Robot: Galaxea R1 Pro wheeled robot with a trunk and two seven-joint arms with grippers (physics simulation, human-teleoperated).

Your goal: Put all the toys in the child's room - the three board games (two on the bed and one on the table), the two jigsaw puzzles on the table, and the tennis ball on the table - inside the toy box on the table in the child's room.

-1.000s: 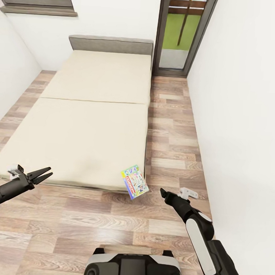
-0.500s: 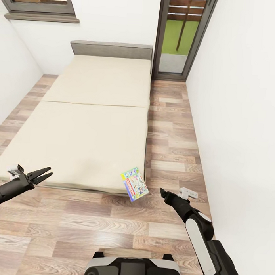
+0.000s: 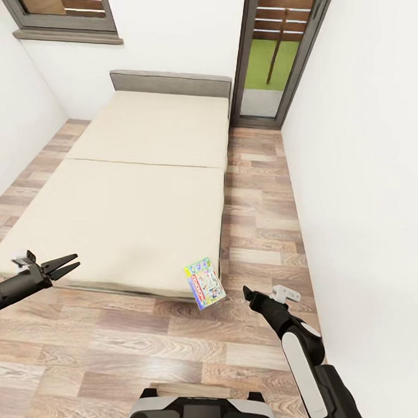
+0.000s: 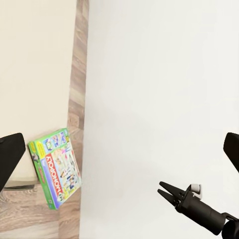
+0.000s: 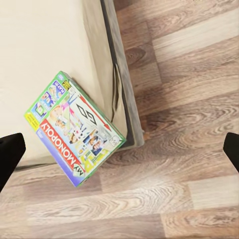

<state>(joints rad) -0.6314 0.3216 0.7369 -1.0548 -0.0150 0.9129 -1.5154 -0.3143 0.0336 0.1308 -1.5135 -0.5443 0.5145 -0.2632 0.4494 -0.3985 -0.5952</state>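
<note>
At the far left of the head view the left claw (image 3: 67,264) hangs over the wooden floor (image 3: 108,344) just off the near corner of the bed (image 3: 131,194), its two dark fingers spread apart with nothing between them. The bed runs away from the robot toward a grey headboard (image 3: 170,83) under a window (image 3: 62,11), its beige mattress bare apart from one board game. That board game, a Monopoly box (image 3: 204,280) with a green edge, a pale lid and cartoon figures, sits at the bed's near right corner, part of it resting on the mattress and part jutting out past the edge over the floor, tilted. The right wrist view shows the same Monopoly box (image 5: 74,128) lying across the mattress corner with its lower end over the floorboards, and the left wrist view catches it (image 4: 56,167) at an angle beside the white wall (image 4: 159,89). To the right of the box, the right claw (image 3: 247,291) is held low over the floor between the bed and the wall (image 3: 367,178), apart from the box and holding nothing; how wide its fingers stand I cannot tell in the head view, while in the left wrist view its fingertips (image 4: 167,191) show slightly parted. Beyond it a glazed door (image 3: 276,54) opens onto green grass.
</note>
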